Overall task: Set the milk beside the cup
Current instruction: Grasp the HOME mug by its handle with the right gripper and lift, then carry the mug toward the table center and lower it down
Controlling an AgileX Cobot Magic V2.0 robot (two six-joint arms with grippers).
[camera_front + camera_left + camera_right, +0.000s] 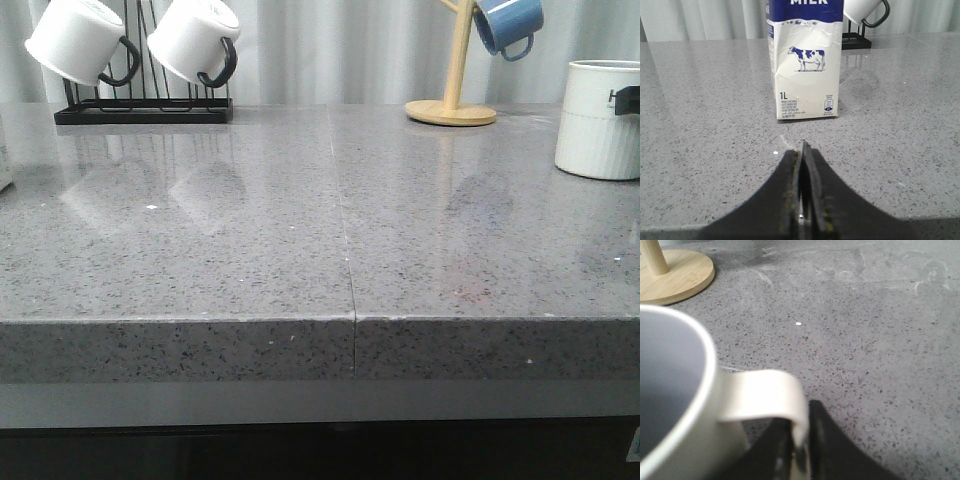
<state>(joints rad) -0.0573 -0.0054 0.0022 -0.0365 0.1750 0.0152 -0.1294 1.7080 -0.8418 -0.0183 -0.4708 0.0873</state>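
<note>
1. Grey speckled stone countertop (300,250) fills the scene, with pale curtains behind it and a seam running down its middle.
2. Left gripper (803,150) sits low over the counter with its black jaws pressed together, nothing between them.
3. Straight ahead of those jaws, apart from them, the milk carton (805,70) stands upright — its cow picture and "1L" mark face the wrist camera.
4. Right gripper (801,440) has its jaws clamped on the handle (770,400) of the cream "HOME" cup (598,120); the cream loop runs down between the black fingers, though the tips are blurred and the contact is probably a firm pinch.
5. Beyond the cup from the right jaws lies the round wooden base (675,275) of a mug tree — a blue mug (508,25) hangs from it.
6. Two white mugs (75,40) with black handles hang on a black wire rack (145,110) at the far left.
</note>
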